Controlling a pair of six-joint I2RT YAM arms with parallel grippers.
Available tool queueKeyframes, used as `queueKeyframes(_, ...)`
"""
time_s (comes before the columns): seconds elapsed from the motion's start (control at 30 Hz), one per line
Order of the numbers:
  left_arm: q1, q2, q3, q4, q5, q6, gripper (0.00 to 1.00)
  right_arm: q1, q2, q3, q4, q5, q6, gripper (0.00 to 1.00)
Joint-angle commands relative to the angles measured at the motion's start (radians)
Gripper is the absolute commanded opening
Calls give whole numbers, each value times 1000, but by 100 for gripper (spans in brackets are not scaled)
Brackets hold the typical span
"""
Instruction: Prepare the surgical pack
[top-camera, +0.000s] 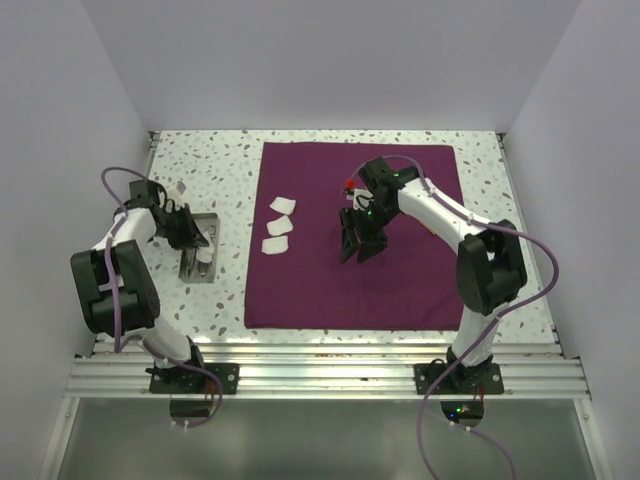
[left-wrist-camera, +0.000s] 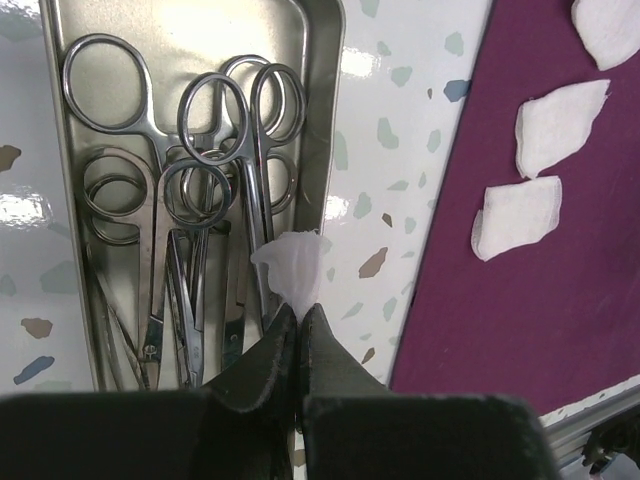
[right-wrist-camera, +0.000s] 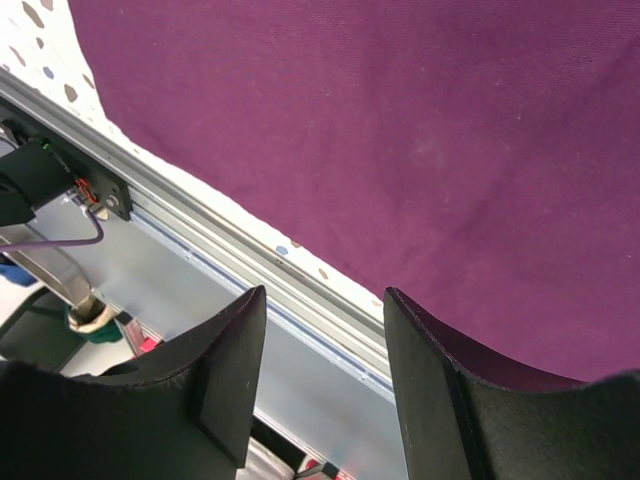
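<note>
Left hand (left-wrist-camera: 300, 313) pinches gauze (left-wrist-camera: 290, 262) over tray (left-wrist-camera: 325, 100) rim.

The maroon cloth (right-wrist-camera: 420, 120) fills most of the frame, lying flat and smooth on the speckled table (right-wrist-camera: 40, 40). Below its edge runs a metal rail (right-wrist-camera: 200, 240). A purple cable (right-wrist-camera: 60, 240) crosses at the left beside a dark block, possibly an arm mount. The right gripper (right-wrist-camera: 325, 300) hangs above, its two black fingers (right-wrist-camera: 225, 370) well apart, nothing between them.
</note>
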Motion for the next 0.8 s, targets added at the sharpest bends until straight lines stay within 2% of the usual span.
queueKeyframes(0.0,9,47,21,-19,-7,32,0,-1,1,39,5,-36,-5,54)
queueKeyframes(0.1,8,64,40,-42,-47,26,2,2,8,35,30,-42,17,54)
queueKeyframes(0.2,8,69,43,-62,-116,15,14,5,23,32,84,-51,66,54)
queueKeyframes(0.23,8,67,47,-70,-131,12,25,8,29,33,97,-51,81,54)
queueKeyframes(0.3,8,58,52,-83,-156,8,34,19,49,51,133,-61,119,54)
queueKeyframes(0.33,8,52,54,-86,-177,-2,42,24,72,62,142,-61,127,54)
queueKeyframes(0.43,8,32,58,-94,-184,-18,49,45,110,117,157,-58,153,54)
queueKeyframes(0.6,3,-23,52,-100,-176,-61,52,68,199,212,170,-52,204,54)
queueKeyframes(0.77,-9,-100,8,-90,-182,-100,52,68,244,204,310,-74,326,54)
